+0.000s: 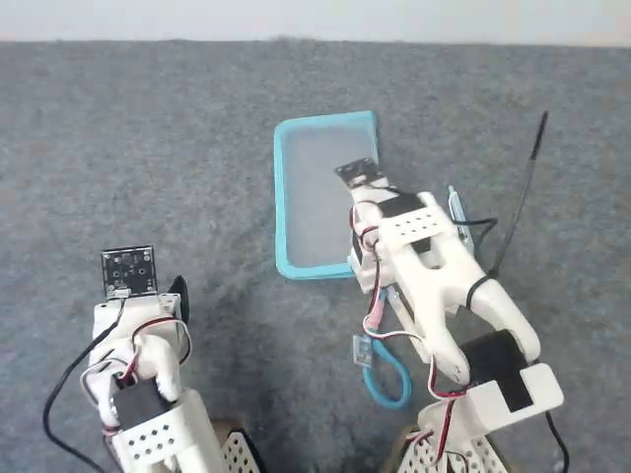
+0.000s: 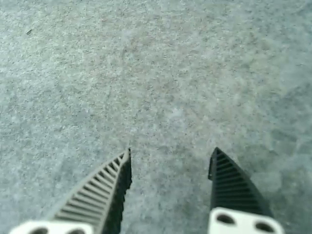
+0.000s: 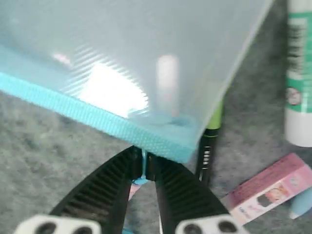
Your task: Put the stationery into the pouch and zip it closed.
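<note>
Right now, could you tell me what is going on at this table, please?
The right gripper is shut on a thin blue cord at the corner of the pouch, which lies flat on the grey table. A pen, a glue stick and a pink box lie beside the pouch, outside it. The left gripper is open above the table, holding nothing.
</note>
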Motion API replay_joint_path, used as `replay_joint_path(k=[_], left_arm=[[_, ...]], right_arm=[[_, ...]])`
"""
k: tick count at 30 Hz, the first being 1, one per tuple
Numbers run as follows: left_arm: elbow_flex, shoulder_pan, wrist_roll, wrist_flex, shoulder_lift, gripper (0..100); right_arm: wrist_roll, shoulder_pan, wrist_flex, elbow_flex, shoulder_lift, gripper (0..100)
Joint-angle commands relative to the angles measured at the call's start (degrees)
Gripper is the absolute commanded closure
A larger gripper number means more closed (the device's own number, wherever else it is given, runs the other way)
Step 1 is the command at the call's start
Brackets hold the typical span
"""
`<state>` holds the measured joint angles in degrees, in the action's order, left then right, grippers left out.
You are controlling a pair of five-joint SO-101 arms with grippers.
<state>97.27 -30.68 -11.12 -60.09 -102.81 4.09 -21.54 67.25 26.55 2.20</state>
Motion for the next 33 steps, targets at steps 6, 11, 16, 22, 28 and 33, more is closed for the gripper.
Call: replay_joint_path(k=[6,11,16,22,28,33], left_arm=[[-0.66,0.00,-1.14,2.20,-1.23,76],[-0.66,0.00,-1.14,2.29,-1.23,76],[-0.66,0.00,-1.14,2.29,-1.32,76],[-0.66,0.00,-1.14,2.37,-1.32,76],[-0.66,0.00,-1.14,2.37,-1.32,76],[-0.66,0.00,-1.23,2.37,-1.32,76]], right_arm=[[4.04,6.90,-0.66,-11.52,-3.65,99.1],[4.40,4.18,-1.71,-15.21,-1.54,98.8],[5.54,3.56,-1.10,-17.67,2.77,85.6],[0.97,3.38,2.86,-17.76,2.15,80.5],[-5.19,-4.18,5.93,-13.01,-0.48,82.1],[-5.45,-7.25,0.31,-6.42,-1.36,82.1]])
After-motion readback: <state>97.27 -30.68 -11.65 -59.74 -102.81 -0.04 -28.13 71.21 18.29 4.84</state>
